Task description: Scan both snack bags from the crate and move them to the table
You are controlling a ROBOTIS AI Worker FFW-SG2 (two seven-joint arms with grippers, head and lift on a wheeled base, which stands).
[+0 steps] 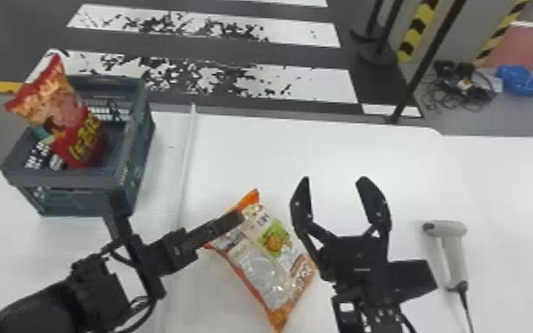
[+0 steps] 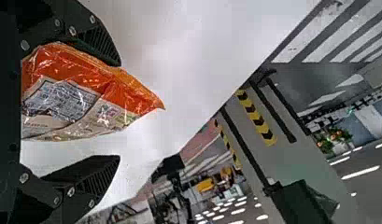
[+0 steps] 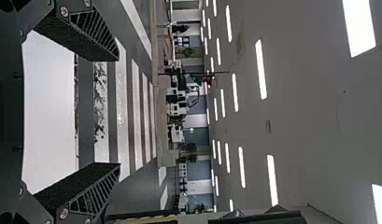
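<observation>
Found on the white desk (image 1: 345, 146), well in from the far edge: orange-trimmed, clear-and-printed plastic snack bag (image 1: 274, 265), lying flat. Found at the desk's far left corner: dark grey-green plastic crate (image 1: 71, 180), holding red glossy snack bag (image 1: 57, 110), tilted above the rim. Left pincer (image 2: 118, 110) noted apart, with a bag corner between the fingers; right pincer (image 1: 334, 178) apart and empty, left of pale grey handheld scanner (image 1: 455, 254). Likely step: freeing the left pincer from the orange-trimmed bag. Advised: keep wide, back out along the fingers, avoid dragging the film, then rise before turning cratewards. Hard to confirm: finger contact with the film, completion of any scan. Hidden: crate bottom behind the red bag. Cut off: scanner cable, at the head view's bottom edge.
</observation>
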